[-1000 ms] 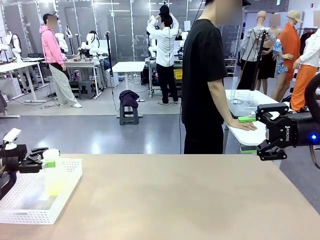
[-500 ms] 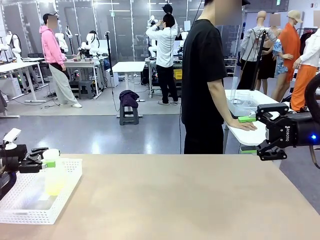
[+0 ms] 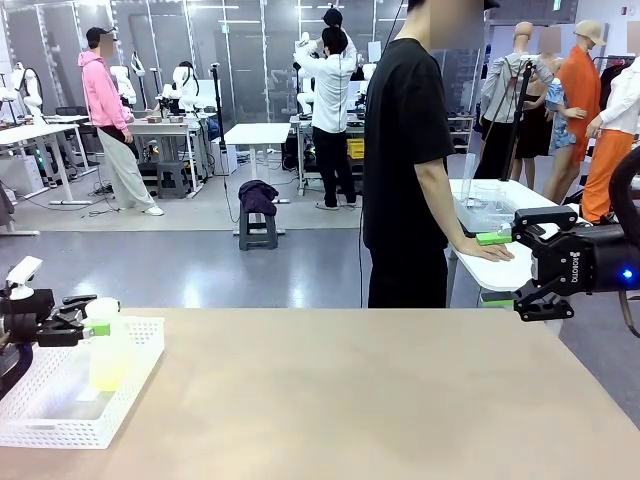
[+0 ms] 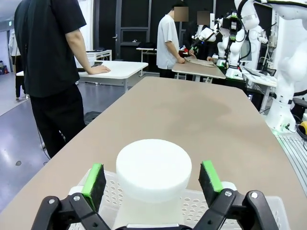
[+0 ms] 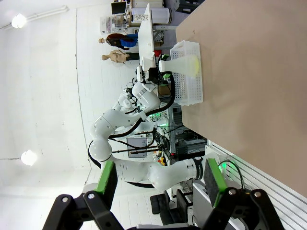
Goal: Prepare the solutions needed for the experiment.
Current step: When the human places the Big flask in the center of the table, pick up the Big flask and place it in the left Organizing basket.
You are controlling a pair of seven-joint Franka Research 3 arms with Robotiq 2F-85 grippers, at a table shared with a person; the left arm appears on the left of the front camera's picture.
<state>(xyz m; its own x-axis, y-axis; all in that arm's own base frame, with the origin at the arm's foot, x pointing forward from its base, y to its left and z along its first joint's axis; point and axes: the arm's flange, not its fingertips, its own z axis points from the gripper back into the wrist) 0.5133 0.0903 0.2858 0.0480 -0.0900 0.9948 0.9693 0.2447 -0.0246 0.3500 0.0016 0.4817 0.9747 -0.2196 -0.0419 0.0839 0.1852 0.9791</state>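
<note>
A translucent conical flask (image 3: pixel 108 362) holding the pale yellow-green solution (image 3: pixel 109 374) stands upright in a white perforated basket (image 3: pixel 140 378) at the table's left front. My left gripper (image 3: pixel 88 316) is open, its green pads on either side of the flask's white round cap (image 4: pixel 153 163), with a small gap on each side. In the left wrist view the left gripper (image 4: pixel 152 176) frames the cap above the basket (image 4: pixel 197 211). My right gripper (image 3: pixel 495 268) hangs open and empty past the table's far right edge. The right wrist view looks past the right gripper (image 5: pixel 158 178) at the flask (image 5: pixel 184 64) and basket (image 5: pixel 189 91) far off.
The tan tabletop (image 3: pixel 350 400) stretches bare from the basket to the right edge. A person in a black shirt (image 3: pixel 405 160) stands beyond the far edge, one hand (image 3: pixel 488 252) resting on a white side table (image 3: pixel 500 270) close to my right gripper.
</note>
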